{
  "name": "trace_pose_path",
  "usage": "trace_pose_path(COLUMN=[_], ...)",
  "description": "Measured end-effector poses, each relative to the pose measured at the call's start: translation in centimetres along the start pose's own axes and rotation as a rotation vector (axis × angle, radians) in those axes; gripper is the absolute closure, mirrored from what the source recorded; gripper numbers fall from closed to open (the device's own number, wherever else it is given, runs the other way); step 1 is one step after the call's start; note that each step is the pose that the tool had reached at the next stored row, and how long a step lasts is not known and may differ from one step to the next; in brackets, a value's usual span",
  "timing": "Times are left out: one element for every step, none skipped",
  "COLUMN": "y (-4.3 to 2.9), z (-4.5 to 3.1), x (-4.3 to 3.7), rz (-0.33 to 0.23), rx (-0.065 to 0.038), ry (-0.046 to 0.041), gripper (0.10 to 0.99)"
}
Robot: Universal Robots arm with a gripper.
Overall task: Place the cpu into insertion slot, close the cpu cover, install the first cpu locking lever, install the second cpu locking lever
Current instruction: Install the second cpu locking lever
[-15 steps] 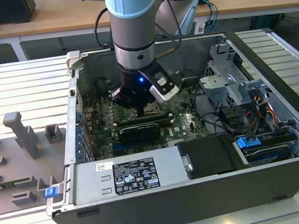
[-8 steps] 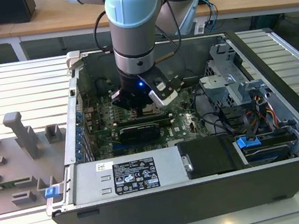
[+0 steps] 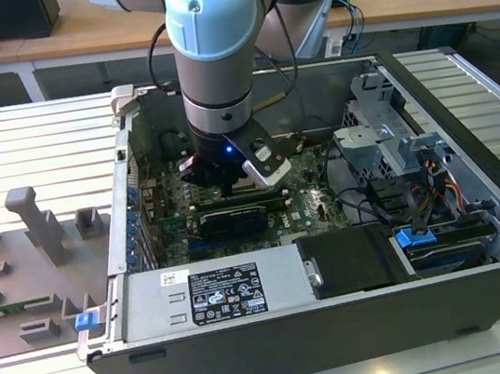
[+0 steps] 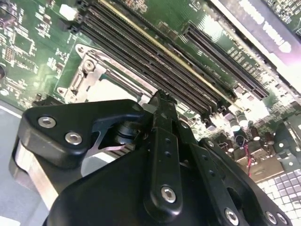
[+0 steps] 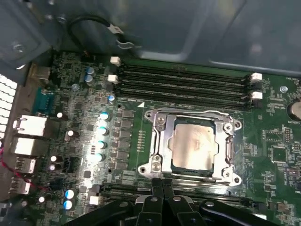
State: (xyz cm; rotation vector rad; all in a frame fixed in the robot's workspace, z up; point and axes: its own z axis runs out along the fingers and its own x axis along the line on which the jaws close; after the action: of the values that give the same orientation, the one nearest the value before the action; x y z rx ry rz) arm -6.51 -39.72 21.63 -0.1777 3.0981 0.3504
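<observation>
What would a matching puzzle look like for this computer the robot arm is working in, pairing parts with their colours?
Things:
1. cpu
2. cpu cover
3. gripper
4. circuit board

Colours:
A. green
B. black
C. pale silver-beige
D. shiny silver-grey

Pairs: 1-C, 2-D, 3-B, 4-A

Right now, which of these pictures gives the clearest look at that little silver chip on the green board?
The first wrist view: it looks straight at the cpu, whose pale face shows through the cpu cover. In the second wrist view the gripper blocks most of that area. In the exterior view the arm stands over it.
</observation>
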Motion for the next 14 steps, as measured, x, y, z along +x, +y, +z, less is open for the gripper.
trace_pose_path(y=[-0.03,-0.11,-0.17,-0.22,-0.38,-0.60,-0.66,-0.68,-0.70,-0.71,-0.72,-0.74,-0.76,-0.76], z=[0.05,0.28,0.47,0.64,1.06,1.36,1.63,1.73,1.80,1.86,1.95,2.00,2.09,2.11], x=[0.13,0.32,0.35,0.38,0.82,1.11,1.12,1.13,1.15,1.16,1.18,1.20,1.24,1.26], rz=[-0.001,-0.004,-0.005,-0.006,-0.009,-0.018,-0.022,-0.024,-0.025,-0.026,-0.027,-0.028,-0.029,-0.029], rx=[-0.005,-0.015,-0.018,-0.019,-0.031,-0.064,-0.077,-0.081,-0.083,-0.084,-0.086,-0.087,-0.090,-0.091], ry=[-0.0002,-0.0009,-0.0009,-0.0009,-0.0013,-0.0032,-0.0037,-0.0036,-0.0036,-0.0036,-0.0036,-0.0034,-0.0033,-0.0033], gripper=[0.980,0.980,0.980,0.980,0.980,0.980,0.980,0.980,0.980,0.980,0.980,0.980,0.980,0.980])
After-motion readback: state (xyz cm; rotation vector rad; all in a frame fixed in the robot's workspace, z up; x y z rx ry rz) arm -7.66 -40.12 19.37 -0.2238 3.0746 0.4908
